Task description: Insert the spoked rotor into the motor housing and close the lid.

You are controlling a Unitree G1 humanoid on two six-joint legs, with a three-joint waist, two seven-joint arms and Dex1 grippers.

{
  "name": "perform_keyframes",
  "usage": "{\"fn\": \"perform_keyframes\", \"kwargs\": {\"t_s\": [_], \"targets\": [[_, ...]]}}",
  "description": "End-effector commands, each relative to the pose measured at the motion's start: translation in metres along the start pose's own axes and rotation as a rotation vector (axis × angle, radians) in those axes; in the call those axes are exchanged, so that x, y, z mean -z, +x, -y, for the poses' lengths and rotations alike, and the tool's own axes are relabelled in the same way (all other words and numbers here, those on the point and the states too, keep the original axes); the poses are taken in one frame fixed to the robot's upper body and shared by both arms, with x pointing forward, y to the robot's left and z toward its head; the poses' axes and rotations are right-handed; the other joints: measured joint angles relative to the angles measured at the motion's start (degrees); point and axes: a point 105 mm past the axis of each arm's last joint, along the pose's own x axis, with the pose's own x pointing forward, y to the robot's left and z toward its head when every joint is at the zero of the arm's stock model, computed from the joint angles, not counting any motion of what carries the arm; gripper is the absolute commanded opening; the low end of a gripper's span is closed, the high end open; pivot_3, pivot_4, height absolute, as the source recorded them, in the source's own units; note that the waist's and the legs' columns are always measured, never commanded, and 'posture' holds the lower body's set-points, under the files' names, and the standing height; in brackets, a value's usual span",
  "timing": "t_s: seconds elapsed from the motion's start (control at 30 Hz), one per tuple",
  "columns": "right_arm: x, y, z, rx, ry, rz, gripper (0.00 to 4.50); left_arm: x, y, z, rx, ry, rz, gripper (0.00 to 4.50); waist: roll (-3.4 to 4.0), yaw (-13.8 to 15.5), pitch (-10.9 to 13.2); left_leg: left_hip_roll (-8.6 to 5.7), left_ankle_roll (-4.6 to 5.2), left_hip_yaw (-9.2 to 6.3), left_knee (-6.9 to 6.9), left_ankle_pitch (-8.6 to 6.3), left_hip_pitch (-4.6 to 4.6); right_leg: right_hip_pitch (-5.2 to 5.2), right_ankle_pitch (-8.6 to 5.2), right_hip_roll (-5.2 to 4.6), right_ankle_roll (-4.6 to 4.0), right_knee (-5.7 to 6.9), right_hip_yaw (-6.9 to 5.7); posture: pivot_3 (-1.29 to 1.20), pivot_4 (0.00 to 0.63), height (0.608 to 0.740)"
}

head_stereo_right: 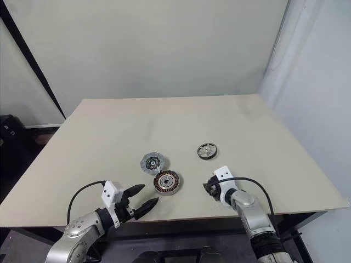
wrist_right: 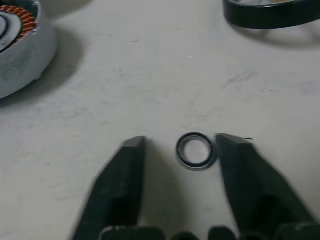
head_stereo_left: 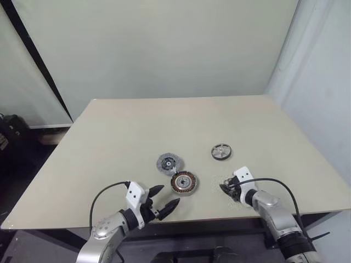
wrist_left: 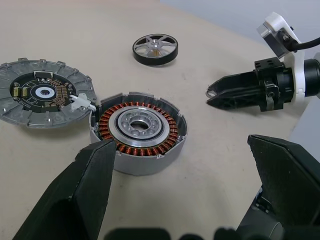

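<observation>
Beige table [head_stereo_left: 137,126], matte and lightly scuffed, pale wall panels behind and on the right, a dark diagonal strip along the left panel, dark floor at left.

Motor housing [head_stereo_left: 184,182] sits near the front-centre of the table, windings up. Lid [head_stereo_left: 168,163] lies touching it at its 10 o'clock, inner face up. Spoked rotor [head_stereo_left: 221,152] lies apart at the housing's 2 o'clock.

Left gripper [head_stereo_left: 163,200] is at the housing's 7 o'clock, fingers spread wide, empty. Right gripper [wrist_right: 177,145] is low over the table at the housing's 3 o'clock, fingers part-closed, straddling a small metal ring [wrist_right: 195,150]; one finger looks to touch it, not gripped.
</observation>
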Motion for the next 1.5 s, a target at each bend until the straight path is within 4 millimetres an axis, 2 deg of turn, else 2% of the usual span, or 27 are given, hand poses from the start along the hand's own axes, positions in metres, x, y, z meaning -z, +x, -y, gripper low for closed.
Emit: {"fn": "perform_keyframes", "kwargs": {"t_s": [0.03,0.07,0.2,0.37,0.5,0.77,1.0,1.5], "targets": [[-0.005,-0.001,0.0,-0.002,-0.006,0.011,0.99,-0.014,0.0,0.002,0.013,0.037,0.041,4.5,0.0,0.0,0.0,0.0,0.0,0.0,-0.04,0.0,0.0,-0.01,0.0,0.0,0.0,0.0,0.0,0.0,0.0,0.74],[-0.005,-0.001,0.0,-0.001,-0.005,0.014,0.71,-0.014,0.0,0.002,0.012,0.037,0.04,4.5,0.0,0.0,0.0,0.0,0.0,-0.01,-0.06,0.0,0.0,-0.01,0.0,0.01,0.0,0.0,0.0,0.0,0.0,0.74],[-0.016,-0.001,-0.002,-0.009,-0.008,0.051,0.69,-0.014,-0.001,-0.001,0.006,0.036,0.04,4.5,0.0,0.0,0.0,0.0,0.0,-0.02,-0.07,0.0,0.0,-0.01,0.0,0.01,0.0,0.0,-0.01,0.0,0.0,0.74],[-0.045,0.003,-0.013,-0.057,-0.055,0.125,0.69,-0.015,-0.003,-0.006,-0.003,0.042,0.037,4.5,0.02,-0.01,0.01,0.01,0.0,0.0,-0.05,0.0,-0.01,-0.04,0.0,0.01,0.0,0.01,0.0,0.0,0.0,0.74],[-0.072,0.01,-0.037,-0.163,-0.114,0.165,0.69,-0.015,-0.005,-0.012,-0.011,0.052,0.034,4.5,0.02,0.0,0.01,0.02,0.0,0.01,-0.05,0.0,-0.01,-0.06,0.0,0.01,0.0,0.01,-0.01,0.0,0.0,0.74],[-0.1,0.029,-0.085,-0.326,-0.172,0.201,0.69,-0.012,-0.008,-0.02,-0.019,0.079,0.031,4.5,0.02,0.01,0.0,0.0,0.0,-0.06,-0.12,0.0,-0.03,-0.09,0.01,0.01,0.0,0.01,-0.04,0.0,0.0,0.74],[-0.1,0.046,-0.111,-0.381,-0.184,0.178,0.69,-0.012,-0.015,-0.023,-0.022,0.104,0.049,4.5,0.02,0.0,0.0,0.0,0.0,-0.08,-0.13,0.0,-0.02,-0.09,0.01,0.01,0.0,0.02,-0.05,0.0,0.0,0.74],[-0.082,0.056,-0.115,-0.393,-0.2,0.118,0.69,-0.012,-0.022,-0.023,-0.05,0.106,0.052,4.5,0.03,-0.01,0.01,0.01,0.0,-0.08,-0.14,0.0,-0.02,-0.11,0.01,0.01,0.0,0.04,-0.06,0.0,0.0,0.74]]}}
